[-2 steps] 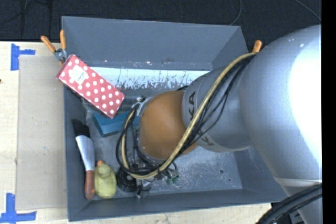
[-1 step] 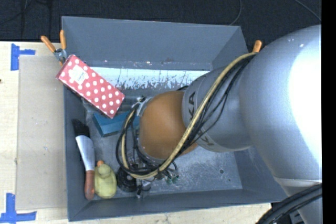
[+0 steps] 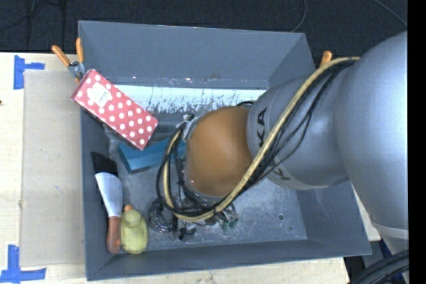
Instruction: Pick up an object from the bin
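The bin holds its loose things along its left side. A long box lies tilted in the far left corner, its far end resting up on the left rim and its near end down inside. Just near and right of it, partly under it, lies a flat slab. A brush lies along the left wall, running from the slab toward the near left corner. A small bottle-shaped thing stands just right of the brush's near end, touching it. The arm's wrist reaches in from the right over the bin's middle, right of the slab. The gripper is below the wrist, close to the near wall, right of the bottle-shaped thing.
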